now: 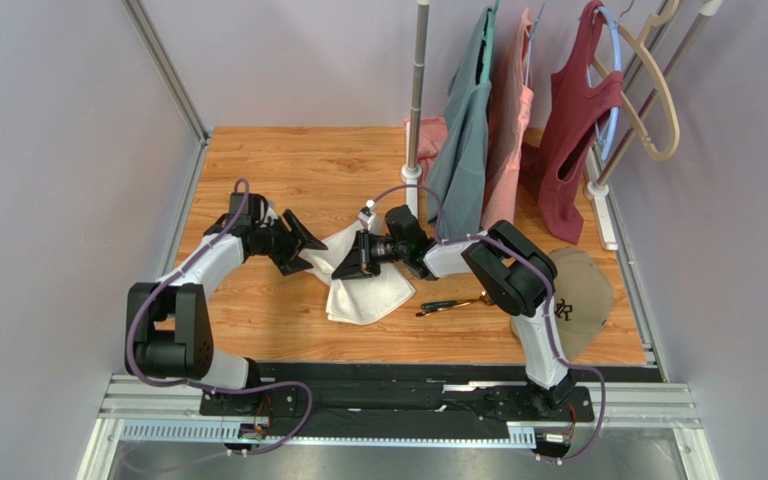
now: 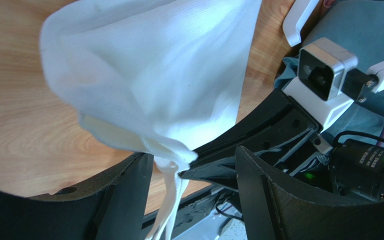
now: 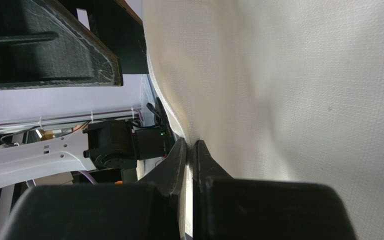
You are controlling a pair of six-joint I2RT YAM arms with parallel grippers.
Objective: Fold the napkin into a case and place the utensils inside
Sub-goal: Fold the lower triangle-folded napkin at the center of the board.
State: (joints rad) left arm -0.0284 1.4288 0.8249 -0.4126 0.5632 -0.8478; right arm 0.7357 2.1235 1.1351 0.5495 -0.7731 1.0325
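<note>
1. Right gripper (image 3: 190,147) pinched the lifted napkin (image 1: 363,285); a firm pinch mattered.
2. Left gripper (image 1: 303,248), jaws wide beside the cloth, should grab the hanging edge squarely.
3. Utensils (image 1: 455,302) lay on the table (image 1: 288,160), right of the napkin.

White napkin (image 1: 363,288) bunched, partly lifted, well left of the tan cap (image 1: 580,295); dark-handled, gold-headed utensils (image 1: 448,305) lie flat between them.

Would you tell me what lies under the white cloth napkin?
Beneath the white cloth napkin, where raised, only orange wooden tabletop shows; its lower part rests on it, hiding anything there.
</note>
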